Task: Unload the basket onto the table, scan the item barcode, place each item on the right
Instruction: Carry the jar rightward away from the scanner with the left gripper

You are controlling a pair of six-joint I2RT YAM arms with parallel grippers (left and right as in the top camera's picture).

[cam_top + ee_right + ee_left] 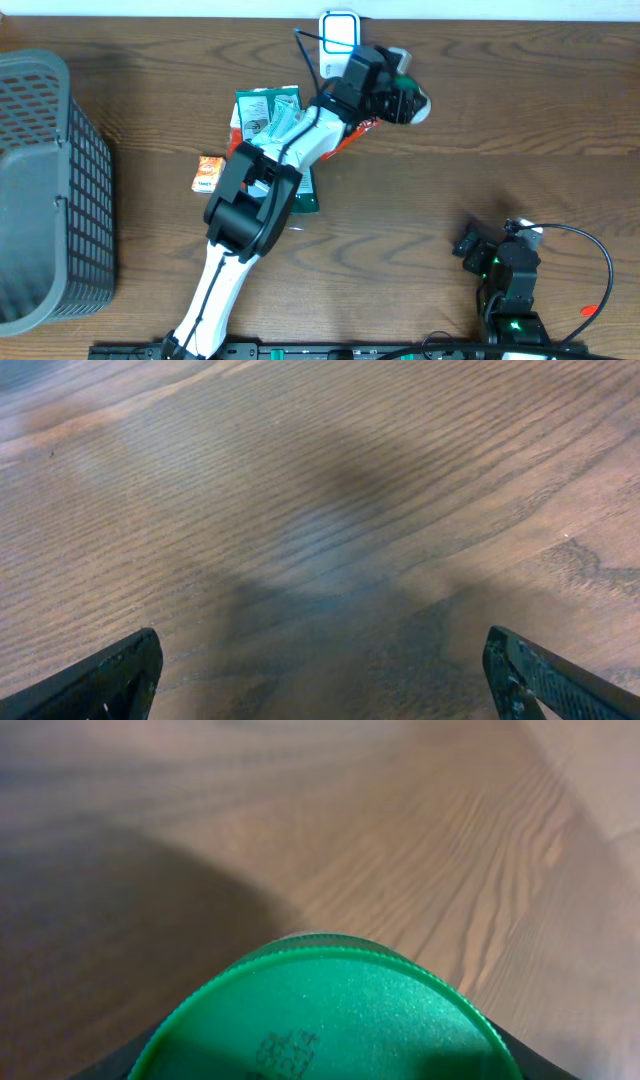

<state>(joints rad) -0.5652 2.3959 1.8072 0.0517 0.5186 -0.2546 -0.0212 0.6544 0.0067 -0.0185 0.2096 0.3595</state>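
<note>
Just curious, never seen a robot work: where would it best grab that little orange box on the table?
Probably across the orange box by its two long edges, straight down from above: it lies flat on the table, with nothing on top of it.

A dark brown wooden counter [500, 110] with long, fine grain fills nearly every view. Along its far edge runs a pale, whitish strip [150, 10]; whether it is wall or floor is unclear. The light is soft and diffuse, leaving blurred grey shadows [330, 490] on the wood.
</note>
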